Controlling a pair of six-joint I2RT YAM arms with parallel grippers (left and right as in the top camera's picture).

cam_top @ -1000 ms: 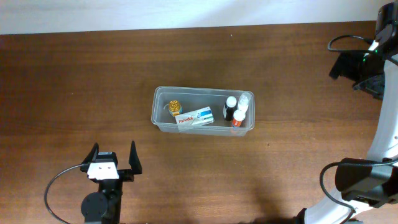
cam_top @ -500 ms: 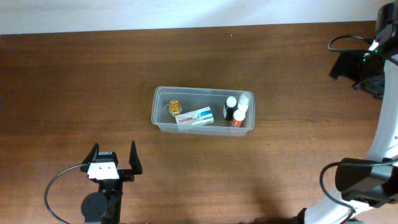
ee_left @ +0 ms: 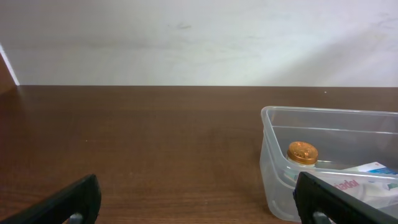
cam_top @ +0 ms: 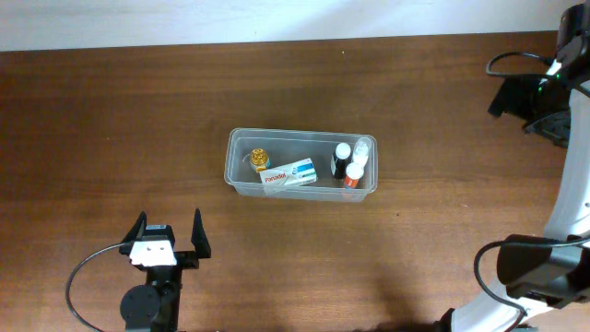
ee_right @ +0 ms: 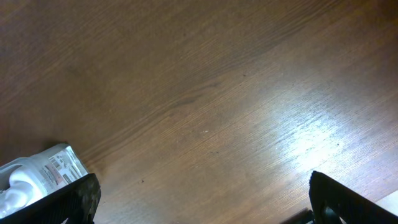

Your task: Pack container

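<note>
The clear plastic container (cam_top: pixel 236 181) stands at the table's middle. In it are a gold-capped jar (cam_top: pixel 258 159), a white Panadol box (cam_top: pixel 288 174) and three small bottles (cam_top: pixel 350 161) at its right end. My left gripper (cam_top: pixel 168 236) is open and empty near the front edge, well short of the container and to its left. The left wrist view shows the container's left end (ee_left: pixel 273 180) with the gold cap (ee_left: pixel 302 152) and the box (ee_left: pixel 367 177), at the right. My right gripper (ee_right: pixel 199 208) is open and empty over bare wood. Its arm (cam_top: pixel 539 97) is at the far right.
A white labelled item (ee_right: pixel 37 174) lies at the lower left of the right wrist view, next to the left finger. A white wall (ee_left: pixel 199 37) runs along the table's far edge. Black cables (cam_top: pixel 92 267) trail from both arms.
</note>
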